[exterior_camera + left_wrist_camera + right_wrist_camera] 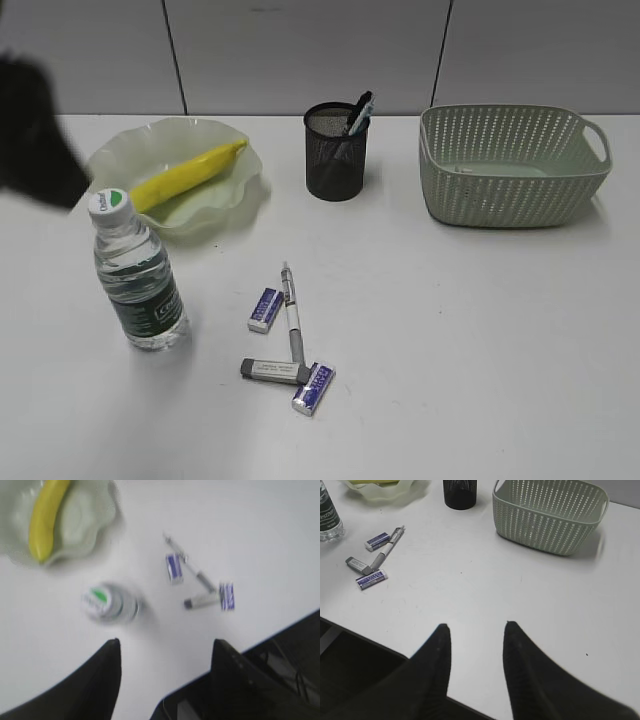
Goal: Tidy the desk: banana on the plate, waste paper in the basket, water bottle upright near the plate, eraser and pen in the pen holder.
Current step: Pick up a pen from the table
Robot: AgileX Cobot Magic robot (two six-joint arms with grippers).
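Observation:
The banana (188,174) lies on the pale green plate (235,195) at the back left. The water bottle (136,275) stands upright in front of the plate. A grey pen (292,315), two blue-white erasers (265,309) (313,389) and a grey eraser (272,371) lie in the front middle. The black mesh pen holder (336,155) has a pen in it. The green basket (512,165) stands at the back right. No waste paper shows on the table. My left gripper (165,645) is open and empty above the bottle (107,603). My right gripper (476,627) is open and empty over the table's front edge.
A dark blurred part of the left arm (35,130) shows at the left edge of the exterior view. The table's front edge (380,645) runs below the right gripper. The pen and erasers also show in the right wrist view (387,547).

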